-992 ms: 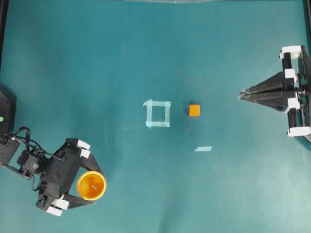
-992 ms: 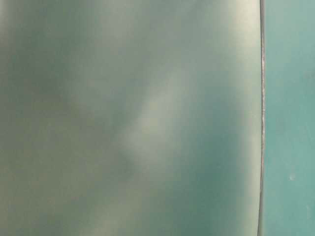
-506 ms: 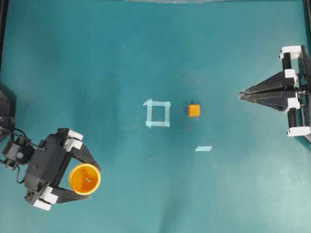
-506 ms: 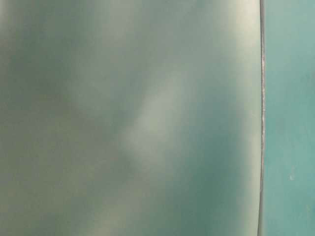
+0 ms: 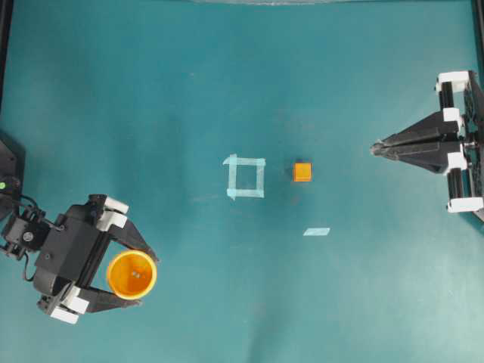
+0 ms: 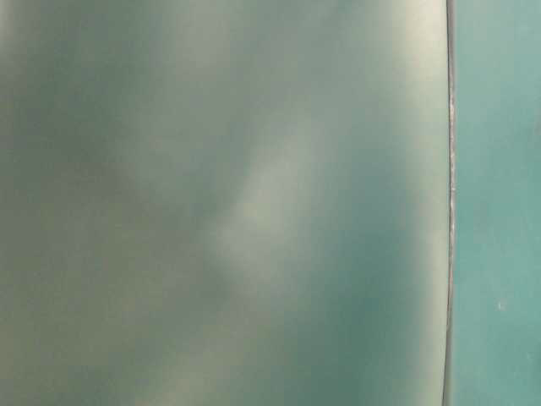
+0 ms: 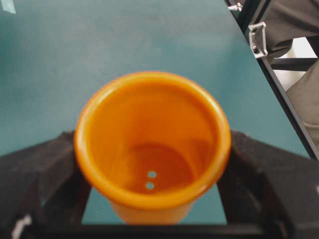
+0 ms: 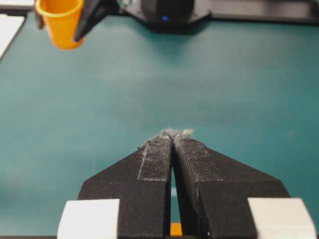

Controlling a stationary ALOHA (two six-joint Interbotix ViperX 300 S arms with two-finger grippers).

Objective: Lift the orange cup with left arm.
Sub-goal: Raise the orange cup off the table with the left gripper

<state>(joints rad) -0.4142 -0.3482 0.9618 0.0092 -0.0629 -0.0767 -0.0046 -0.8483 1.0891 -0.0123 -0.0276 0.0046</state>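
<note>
The orange cup [image 5: 131,274] stands upright between the two black fingers of my left gripper [image 5: 147,280] at the lower left of the overhead view, and the gripper is shut on it. The left wrist view looks straight down into the cup [image 7: 152,149], with a finger [image 7: 45,169] pressed against each side of its wall. From the right wrist view the cup [image 8: 60,20] shows far off at the top left, and its base seems to hang above the mat. My right gripper [image 5: 375,148] rests at the right edge, shut and empty [image 8: 173,133].
A small orange cube [image 5: 302,172] lies right of a pale tape square [image 5: 245,177] at the table's middle, with a short tape strip [image 5: 316,231] below them. The table's black frame edge [image 7: 279,94] runs close past the cup. The table-level view is a blur.
My left gripper has carried the cup a little left and toward the top of the overhead view, mostly in the first half second. The right arm has not moved.
</note>
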